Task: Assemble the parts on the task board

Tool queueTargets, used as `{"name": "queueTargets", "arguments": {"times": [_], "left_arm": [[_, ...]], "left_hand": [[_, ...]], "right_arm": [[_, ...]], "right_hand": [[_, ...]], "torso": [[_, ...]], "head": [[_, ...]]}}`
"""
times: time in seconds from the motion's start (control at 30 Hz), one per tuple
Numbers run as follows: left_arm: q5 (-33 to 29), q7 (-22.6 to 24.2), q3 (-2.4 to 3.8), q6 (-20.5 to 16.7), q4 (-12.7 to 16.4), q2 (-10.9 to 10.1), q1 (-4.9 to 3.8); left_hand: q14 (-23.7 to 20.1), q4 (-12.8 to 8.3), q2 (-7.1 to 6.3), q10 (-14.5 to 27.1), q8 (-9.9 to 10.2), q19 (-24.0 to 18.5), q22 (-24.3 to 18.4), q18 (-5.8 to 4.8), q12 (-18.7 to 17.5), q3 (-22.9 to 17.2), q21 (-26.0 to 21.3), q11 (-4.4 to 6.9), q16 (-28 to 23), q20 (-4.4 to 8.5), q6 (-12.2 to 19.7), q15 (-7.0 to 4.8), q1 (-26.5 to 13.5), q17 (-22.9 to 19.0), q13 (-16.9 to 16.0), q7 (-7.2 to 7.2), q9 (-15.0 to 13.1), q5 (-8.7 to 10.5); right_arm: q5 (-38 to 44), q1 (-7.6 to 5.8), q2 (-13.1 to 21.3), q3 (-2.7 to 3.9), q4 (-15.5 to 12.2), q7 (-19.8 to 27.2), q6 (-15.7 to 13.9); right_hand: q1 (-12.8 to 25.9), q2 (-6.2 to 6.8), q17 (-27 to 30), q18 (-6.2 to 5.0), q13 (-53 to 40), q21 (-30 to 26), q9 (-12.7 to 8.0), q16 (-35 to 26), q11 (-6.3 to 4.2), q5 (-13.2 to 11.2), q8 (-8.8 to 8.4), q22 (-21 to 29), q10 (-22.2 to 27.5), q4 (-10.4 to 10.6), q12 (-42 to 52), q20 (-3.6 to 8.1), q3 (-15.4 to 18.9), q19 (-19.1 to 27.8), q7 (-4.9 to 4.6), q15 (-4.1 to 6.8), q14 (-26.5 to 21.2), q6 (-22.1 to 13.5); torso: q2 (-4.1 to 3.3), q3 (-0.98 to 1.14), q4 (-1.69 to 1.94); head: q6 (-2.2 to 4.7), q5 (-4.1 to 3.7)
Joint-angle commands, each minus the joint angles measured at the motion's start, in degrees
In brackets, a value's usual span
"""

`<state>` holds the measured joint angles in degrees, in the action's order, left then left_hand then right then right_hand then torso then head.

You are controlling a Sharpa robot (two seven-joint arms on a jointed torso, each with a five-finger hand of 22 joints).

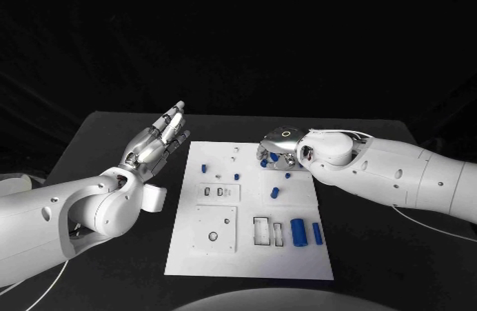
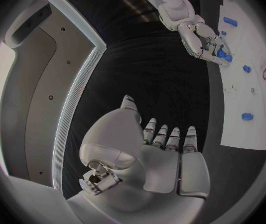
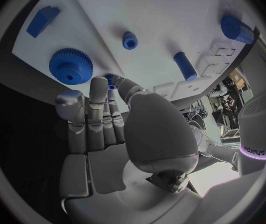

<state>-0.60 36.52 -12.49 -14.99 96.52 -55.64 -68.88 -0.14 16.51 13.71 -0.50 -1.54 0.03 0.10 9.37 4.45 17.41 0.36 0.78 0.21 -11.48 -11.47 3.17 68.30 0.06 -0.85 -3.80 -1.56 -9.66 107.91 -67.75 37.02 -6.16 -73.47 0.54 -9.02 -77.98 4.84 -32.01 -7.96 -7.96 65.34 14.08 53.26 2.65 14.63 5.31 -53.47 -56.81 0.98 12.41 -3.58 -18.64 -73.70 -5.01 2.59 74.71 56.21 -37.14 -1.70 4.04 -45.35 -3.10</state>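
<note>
The white task board [image 1: 249,256] lies in the middle of the table. My right hand [image 1: 281,149] hovers low over its far right part and pinches a small blue part [image 3: 112,77] between thumb and a finger. A blue gear [image 3: 70,65] lies on the board just beside those fingers. My left hand [image 1: 159,142] is raised off the board's far left corner, fingers straight and apart, holding nothing. A large blue cylinder [image 1: 298,232] and a slimmer blue pin [image 1: 317,233] lie near the board's front right. Small blue pegs [image 1: 204,167] stand farther back.
Rectangular slots [image 1: 213,192] and a raised white plate with a hole [image 1: 214,235] sit on the board's left half. A blue block [image 3: 43,20], a short peg [image 3: 130,40] and a blue cylinder [image 3: 184,65] lie near my right hand. Black table [image 1: 368,256] surrounds the board.
</note>
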Motion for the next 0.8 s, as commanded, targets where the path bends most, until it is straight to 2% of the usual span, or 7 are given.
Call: {"name": "queueTargets", "arguments": {"times": [0.03,0.27,0.43,0.6,0.8], "left_arm": [[0.39,0.28,0.04,1.22,0.01,0.09,-0.05],[0.38,0.10,0.04,1.34,-0.08,0.16,-0.04],[0.38,-0.08,0.03,1.43,-0.07,0.09,-0.03],[0.64,-0.19,0.03,1.42,-0.16,0.04,-0.02],[0.77,-0.33,0.02,1.47,-0.19,-0.10,-0.01]], "left_hand": [[0.14,0.10,0.09,0.04,-0.10,-0.03,-0.10,0.93,0.22,-0.47,-0.36,-0.37,-0.21,-0.40,0.12,0.50,0.79,-0.06,-0.06,0.15,0.00,-0.70],[0.14,0.09,0.41,0.07,-0.10,-0.03,-0.10,0.92,0.33,-0.88,-0.36,-0.54,-0.21,-0.67,0.17,0.70,1.75,-0.06,-0.07,0.19,0.01,-2.11],[0.14,0.11,0.61,0.08,-0.11,-0.03,-0.10,0.94,0.45,-1.22,-0.36,-0.71,-0.21,-0.96,0.16,0.94,2.77,-0.06,-0.07,0.28,0.01,-3.70],[0.14,0.12,0.80,0.09,-0.11,-0.03,-0.10,0.94,0.54,-1.41,-0.36,-0.83,-0.21,-1.14,0.14,1.06,3.31,-0.06,-0.08,0.37,0.00,-4.67],[0.14,0.04,0.88,0.05,-0.14,-0.03,-0.10,0.95,0.82,-1.71,-0.36,-1.19,-0.21,-1.40,0.00,1.24,4.31,-0.06,-0.12,0.65,-0.02,-6.03]], "right_arm": [[-0.57,0.10,-0.34,0.00,0.33,0.76,-0.22],[-0.73,0.19,-0.77,0.00,0.94,0.89,-0.42],[-1.41,0.20,-0.90,0.00,1.34,1.09,-0.32],[-2.06,0.21,-1.01,0.00,1.50,1.20,-0.35],[-3.06,-0.10,-0.97,0.03,1.07,1.32,-1.81]], "right_hand": [[0.30,-0.29,-0.34,0.81,-0.04,0.52,0.33,0.43,-0.11,-0.52,0.57,-0.56,-0.73,0.20,0.35,-0.05,-0.67,-0.42,0.01,0.04,0.62,1.13],[-0.96,-2.45,-1.24,0.99,-0.13,1.55,1.54,1.26,-0.37,-2.10,1.84,-2.16,-3.34,0.14,0.65,0.02,-2.37,-0.59,0.15,0.14,0.89,3.98],[-1.59,-3.24,-1.67,1.14,-0.12,2.20,2.18,1.64,-0.24,-2.31,2.22,-3.18,-4.76,-0.15,0.70,0.00,-2.84,-0.74,-0.14,0.07,1.00,4.79],[-1.50,-3.45,-2.12,1.25,-0.06,2.69,2.71,2.03,-0.17,-1.98,2.56,-3.96,-5.88,-0.13,0.65,-0.07,-2.80,-0.87,-0.26,-0.02,1.16,5.48],[-1.32,-3.40,-3.23,1.48,0.32,3.75,3.34,2.94,-0.06,-0.09,2.70,-5.56,-7.00,-0.17,0.07,-0.20,-3.01,-1.34,-0.41,-0.13,1.75,5.95]], "torso": [[0.13,-0.03,-0.06],[0.21,-0.07,0.04],[0.25,-0.11,-0.04],[0.27,-0.12,-0.02],[0.30,-0.13,0.01]], "head": [[-0.06,-0.02],[0.21,-0.04],[0.12,0.17],[0.07,0.22],[-0.17,0.65]]}}
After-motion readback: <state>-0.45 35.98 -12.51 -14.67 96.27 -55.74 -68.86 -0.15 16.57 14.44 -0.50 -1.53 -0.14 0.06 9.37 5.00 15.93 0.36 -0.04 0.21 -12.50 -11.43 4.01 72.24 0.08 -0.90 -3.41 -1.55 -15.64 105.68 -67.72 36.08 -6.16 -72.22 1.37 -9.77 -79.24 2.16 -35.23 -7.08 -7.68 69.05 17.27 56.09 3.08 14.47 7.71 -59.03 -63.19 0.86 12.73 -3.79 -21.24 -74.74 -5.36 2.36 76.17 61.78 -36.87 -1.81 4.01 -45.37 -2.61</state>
